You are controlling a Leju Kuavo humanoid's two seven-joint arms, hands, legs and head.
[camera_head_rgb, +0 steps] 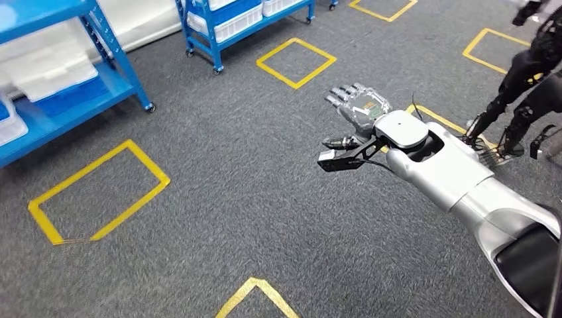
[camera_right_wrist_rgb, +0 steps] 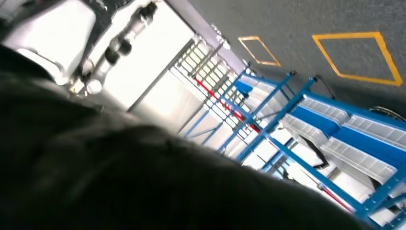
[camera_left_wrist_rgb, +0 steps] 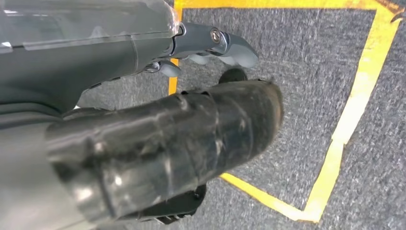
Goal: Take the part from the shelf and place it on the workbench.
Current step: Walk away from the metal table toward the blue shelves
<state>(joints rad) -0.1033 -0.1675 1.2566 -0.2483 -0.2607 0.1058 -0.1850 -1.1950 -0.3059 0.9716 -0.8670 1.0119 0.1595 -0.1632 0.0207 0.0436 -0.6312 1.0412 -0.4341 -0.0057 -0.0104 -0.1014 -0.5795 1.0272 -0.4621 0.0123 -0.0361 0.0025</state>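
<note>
Silver right hand (camera_head_rgb: 354, 109) spread, holding nothing; blue shelf (camera_head_rgb: 73, 79) cropped.

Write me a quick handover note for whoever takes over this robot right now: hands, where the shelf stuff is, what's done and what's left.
Right hand: raised out in front over the grey carpet, fingers spread, holding nothing.
Left hand: hangs over the floor above a yellow tape square; whether it is open or curled cannot be told from the left wrist view.
Blue shelf with white bins stands ahead on the robot's left, and a second blue rack further off. The part itself cannot be made out, and no workbench is visible.
Done: nothing visible; no part in hand.
Left: approach the shelf, take the part, carry it to the workbench.
</note>
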